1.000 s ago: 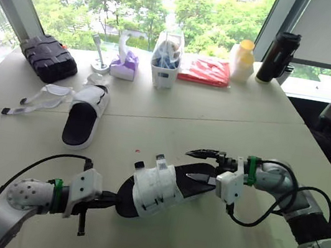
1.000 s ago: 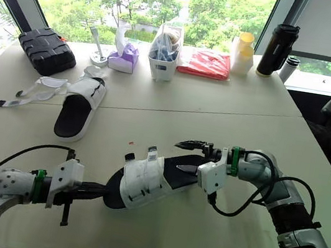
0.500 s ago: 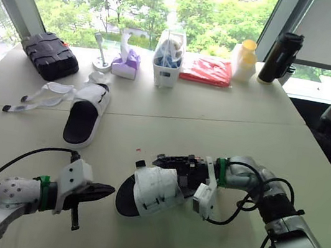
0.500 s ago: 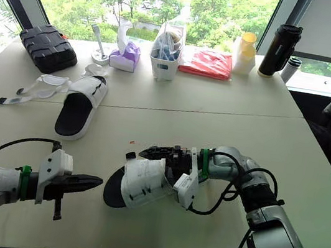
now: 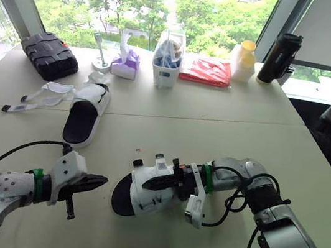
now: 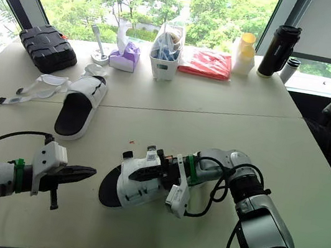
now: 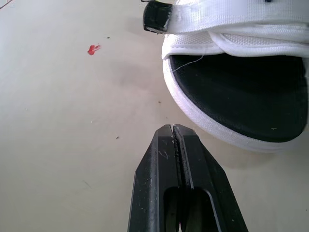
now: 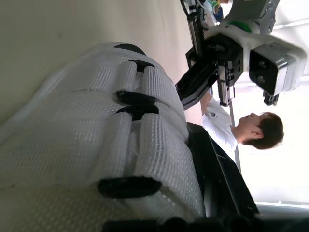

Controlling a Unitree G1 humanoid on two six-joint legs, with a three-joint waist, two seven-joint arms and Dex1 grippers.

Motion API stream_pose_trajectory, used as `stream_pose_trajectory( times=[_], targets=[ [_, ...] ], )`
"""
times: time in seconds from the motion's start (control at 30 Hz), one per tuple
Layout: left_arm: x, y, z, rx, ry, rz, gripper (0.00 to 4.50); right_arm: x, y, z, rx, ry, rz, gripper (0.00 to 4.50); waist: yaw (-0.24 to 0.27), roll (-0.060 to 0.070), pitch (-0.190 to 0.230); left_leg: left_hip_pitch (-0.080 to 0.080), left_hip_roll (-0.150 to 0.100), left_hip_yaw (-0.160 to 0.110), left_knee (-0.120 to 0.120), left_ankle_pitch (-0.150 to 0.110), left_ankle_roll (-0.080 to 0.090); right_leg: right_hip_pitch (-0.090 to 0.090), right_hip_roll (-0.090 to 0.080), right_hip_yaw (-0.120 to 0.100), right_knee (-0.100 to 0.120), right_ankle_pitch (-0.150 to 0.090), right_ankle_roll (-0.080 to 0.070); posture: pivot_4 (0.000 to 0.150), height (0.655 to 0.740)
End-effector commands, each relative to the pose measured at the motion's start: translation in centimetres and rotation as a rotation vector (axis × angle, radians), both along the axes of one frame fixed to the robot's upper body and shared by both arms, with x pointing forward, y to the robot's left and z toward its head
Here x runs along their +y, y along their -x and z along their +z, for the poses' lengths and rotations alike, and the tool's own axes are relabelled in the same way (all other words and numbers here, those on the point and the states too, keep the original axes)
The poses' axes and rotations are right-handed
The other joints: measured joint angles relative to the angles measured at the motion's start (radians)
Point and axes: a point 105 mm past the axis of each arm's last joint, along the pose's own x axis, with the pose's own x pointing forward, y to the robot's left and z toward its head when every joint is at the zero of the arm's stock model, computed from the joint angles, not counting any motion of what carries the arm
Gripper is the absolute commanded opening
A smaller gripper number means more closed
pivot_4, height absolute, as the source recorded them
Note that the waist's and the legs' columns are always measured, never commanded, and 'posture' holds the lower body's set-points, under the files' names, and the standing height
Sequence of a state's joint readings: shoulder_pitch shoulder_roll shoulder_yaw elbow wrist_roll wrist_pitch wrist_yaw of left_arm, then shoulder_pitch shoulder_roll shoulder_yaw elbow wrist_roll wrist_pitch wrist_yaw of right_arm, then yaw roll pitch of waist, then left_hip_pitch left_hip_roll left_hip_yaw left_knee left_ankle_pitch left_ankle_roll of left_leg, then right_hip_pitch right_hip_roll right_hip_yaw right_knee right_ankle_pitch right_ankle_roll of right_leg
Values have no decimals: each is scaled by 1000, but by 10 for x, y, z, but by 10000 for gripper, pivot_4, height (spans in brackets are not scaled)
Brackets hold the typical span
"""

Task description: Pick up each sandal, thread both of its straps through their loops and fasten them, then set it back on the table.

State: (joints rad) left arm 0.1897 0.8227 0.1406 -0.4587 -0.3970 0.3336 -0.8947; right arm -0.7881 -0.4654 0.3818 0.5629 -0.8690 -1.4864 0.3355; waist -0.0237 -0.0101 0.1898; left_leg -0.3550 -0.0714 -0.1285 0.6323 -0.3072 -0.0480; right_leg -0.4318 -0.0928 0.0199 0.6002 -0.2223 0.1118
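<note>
- The near sandal point(image 5: 144, 197) lies flat on the bench point(image 5: 227, 134) at its front, between the two arms. Its white straps lie across its upper.
- The left arm comes in low from the front left corner, forearm almost level. The left gripper point(image 5: 96, 182) is pressed together and points at the sandal's rounded end, just short of the rim and not touching.
- The right arm is bent at the elbow, with the forearm swung back toward the robot's left. The right gripper point(image 5: 160, 177) is at the strapped upper; I cannot tell whether it is spread or closed.
- The second sandal point(image 5: 82, 122) sits farther back on the left, its loose straps point(image 5: 44, 93) trailing beside it.
</note>
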Motion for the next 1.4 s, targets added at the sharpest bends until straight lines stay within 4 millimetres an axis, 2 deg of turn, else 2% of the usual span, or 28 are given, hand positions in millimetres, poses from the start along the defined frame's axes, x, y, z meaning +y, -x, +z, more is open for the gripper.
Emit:
stream_pose_trajectory(
  times=[0.03, 0.2, 0.33, 0.47, 0.6, 0.7, 0.87, 1.17, 1.23, 1.27, 1.4],
  targets=[
    [3, -2, 5, -37, -11, 6, 0, 0, -10, 17, -47, -80, -50, 86, 1, 0, 0, 0, 0, 0, 0, 0, 0, 0, 0, 0, 0, 0, 0, 1500, 7400],
    [2, -4, 2, -57, -12, 21, 0, -11, -72, 42, -69, -185, -428, 86, 1, 0, 0, 0, 0, 1, 2, 1, -1, 0, 1, 1, 2, 2, -3, 1500, 7400],
    [1, -7, -1, -70, -9, 32, 0, -54, -153, 85, -27, -360, -981, 86, 3, 0, 1, 0, 0, 2, 6, 1, -2, 0, 1, 1, 6, 2, -3, 1500, 7400],
    [-2, -9, -3, -76, -15, 24, 0, -84, -188, 95, 74, -454, -1284, 86, 3, 0, 1, -3, 1, 2, 12, 1, -2, -3, 1, 1, 13, 2, -4, 1500, 7400],
    [-6, -11, -5, -83, -10, 20, 0, -105, -207, 92, 14, -453, -1478, 86, 0, 0, 1, -3, 1, 2, 12, 1, -1, -3, 1, 2, 13, 2, -4, 1500, 7400],
    [-8, -13, -5, -88, -9, 17, 0, -117, -215, 79, 98, -441, -1633, 86, -9, 0, 1, -4, 1, 3, 11, 1, -1, -6, 1, 3, 14, 2, -4, 1500, 7400],
    [-9, -15, -7, -98, -20, 14, 0, -118, -218, 67, 190, -435, -1745, 86, -22, 0, 1, -10, 1, 4, 14, 1, -2, -12, 1, 4, 17, 2, -4, 1500, 7400],
    [-15, -11, -11, -95, -18, 14, 0, -101, -218, 60, 69, -333, -1760, 86, -23, 1, 0, -10, 0, 3, 14, 1, -2, -12, 1, 4, 17, 2, -4, 1500, 7400],
    [-14, -11, -11, -95, -19, 15, 0, -99, -218, 59, 43, -320, -1747, 9139, -24, 1, 0, -10, 0, 3, 15, 1, -2, -12, 1, 4, 18, 2, -4, 1500, 7400],
    [-14, -11, -11, -95, -19, 16, 0, -98, -217, 58, 50, -321, -1745, 12311, -24, 1, 0, -10, 0, 3, 15, 1, -2, -12, 1, 4, 18, 2, -4, 1500, 7400],
    [-13, -10, -13, -91, -23, 22, 0, -98, -216, 50, 129, -275, -1741, 32634, -25, 1, 0, -10, 0, 3, 15, 1, -2, -13, 1, 4, 19, 2, -4, 1500, 7400]
  ],
)
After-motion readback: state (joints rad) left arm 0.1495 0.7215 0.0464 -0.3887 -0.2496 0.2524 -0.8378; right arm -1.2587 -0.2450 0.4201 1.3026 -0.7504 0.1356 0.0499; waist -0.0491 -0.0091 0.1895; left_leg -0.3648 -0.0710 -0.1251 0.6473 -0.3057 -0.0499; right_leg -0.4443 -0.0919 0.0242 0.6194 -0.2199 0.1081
